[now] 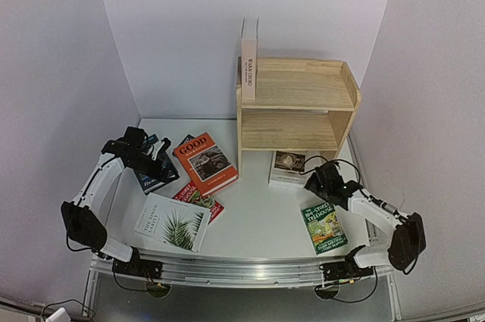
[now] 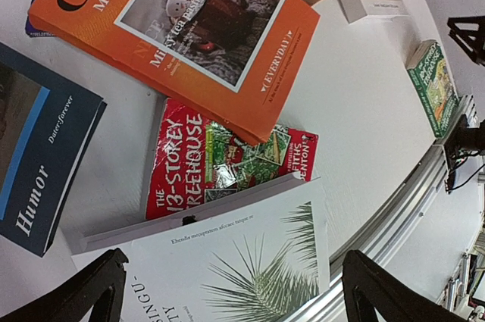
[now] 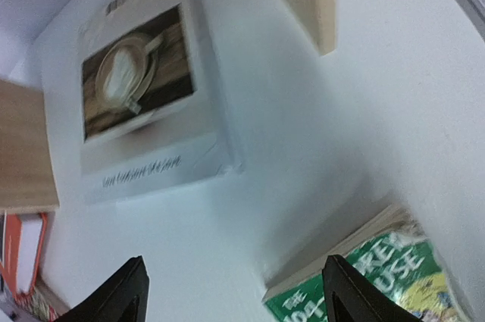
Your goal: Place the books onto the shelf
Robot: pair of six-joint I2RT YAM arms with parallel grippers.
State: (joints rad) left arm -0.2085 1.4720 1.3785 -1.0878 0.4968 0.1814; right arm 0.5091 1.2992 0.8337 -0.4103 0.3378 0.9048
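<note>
Nearest on the surface [image 1: 258, 220] lie the palm-leaf book [image 1: 173, 222] and the green Treehouse book [image 1: 324, 227]. The left arm [image 1: 98, 186] bends forward from its base. Its left tool [image 1: 148, 151] hovers over the dark blue Humor book [image 1: 155, 176], fingers wide apart and empty. The right arm [image 1: 379, 216] reaches inward. Its right tool [image 1: 322, 182] is parted, holds nothing and hangs beside the white coffee-cup book [image 1: 288, 169]. Beyond stands the shelf [image 1: 299, 102], with one upright book [image 1: 248, 60] on top.
</note>
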